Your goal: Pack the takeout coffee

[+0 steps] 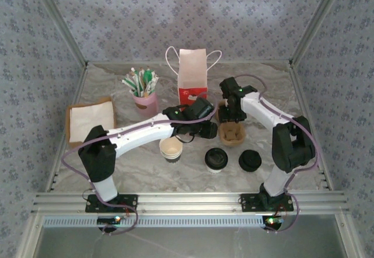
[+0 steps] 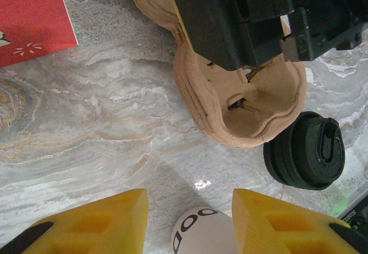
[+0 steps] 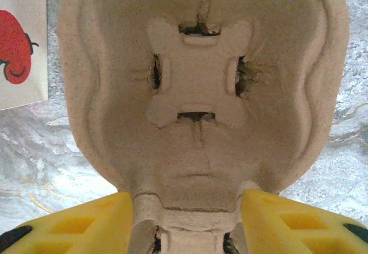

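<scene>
The takeout coffee [image 1: 216, 159], a white cup under a black lid, stands on the marble table in front of both grippers, apart from them. My left gripper [image 1: 205, 131] hovers just behind it with its yellow fingers apart [image 2: 188, 197]. A white curved surface with black ring marks [image 2: 204, 234] lies between them, close to the right finger and clear of the left; I cannot tell what it belongs to. My right gripper [image 1: 231, 118] is down on the brown pulp cup carrier [image 1: 232, 134], fingers open on both sides of its narrow middle [image 3: 187, 203].
A white and red paper bag [image 1: 191, 77] stands behind the carrier [image 2: 253, 110]. Loose black lids [image 1: 250, 160] sit right of the coffee, a lidless cup stack [image 1: 171, 149] to its left. A pink cup of sticks [image 1: 146, 101] and a napkin tray [image 1: 90, 122] are at the left.
</scene>
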